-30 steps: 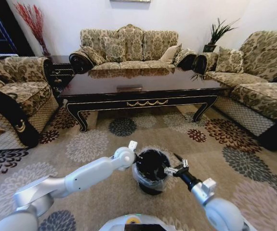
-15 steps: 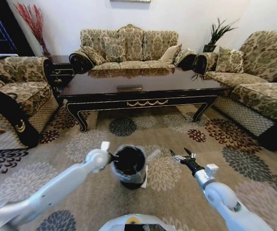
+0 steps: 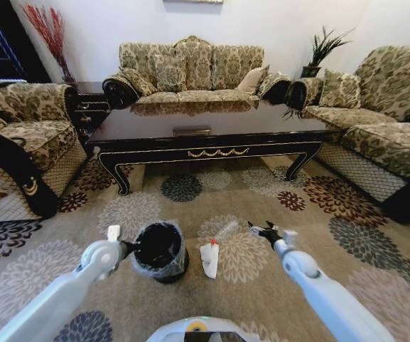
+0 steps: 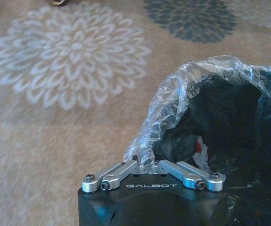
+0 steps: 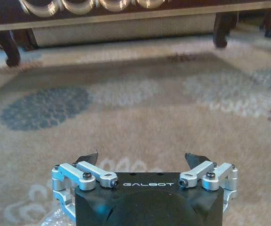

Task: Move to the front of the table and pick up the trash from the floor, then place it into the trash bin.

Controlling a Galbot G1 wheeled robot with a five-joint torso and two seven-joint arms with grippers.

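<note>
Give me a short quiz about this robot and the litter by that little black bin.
1. True or false: the crumpled white paper wad lies on the flowered beige carpet, outside the small round black bin with a clear plastic liner.
2. The left gripper is shut on: A) the bin's liner rim, B) the paper wad, C) nothing.
3. Fill in: the right gripper hovers above the carpet with its jaws ____.
Key: 1 true; 2 A; 3 open.
</note>
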